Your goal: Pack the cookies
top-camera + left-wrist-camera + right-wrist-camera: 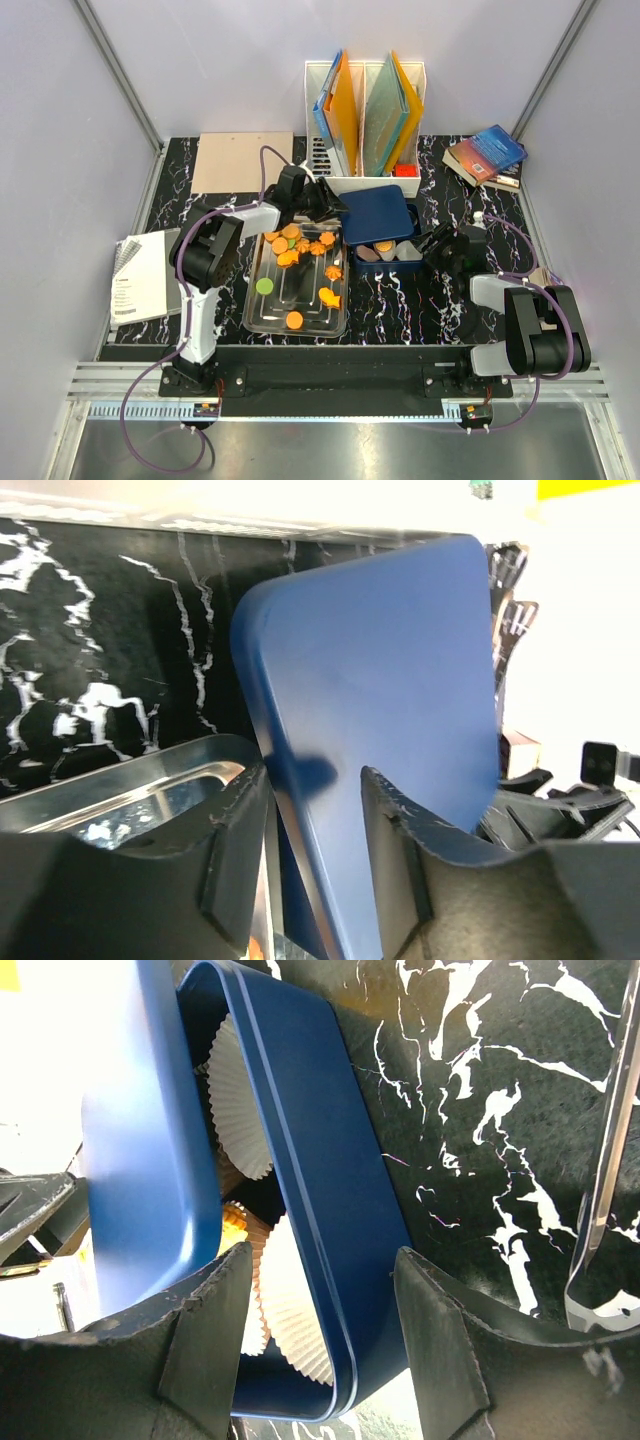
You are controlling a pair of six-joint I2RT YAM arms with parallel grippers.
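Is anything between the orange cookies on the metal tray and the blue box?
Yes: the rounded blue lid sits tilted over most of the blue box, leaving only its near strip of white paper cups open. The left gripper straddles the lid's edge.

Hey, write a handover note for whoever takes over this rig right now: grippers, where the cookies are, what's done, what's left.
Left gripper: jaws straddle an edge of the blue lid; can't tell whether it grips.
Right gripper: jaws straddle the blue box wall; grip equally unclear.
Cookies: nearly all on the metal tray.
Box: holds white paper cups, one seemingly with something orange; lid tilted over its far part.
Done: little packed, at most.
Left: move the cookies into the cups, close the lid.
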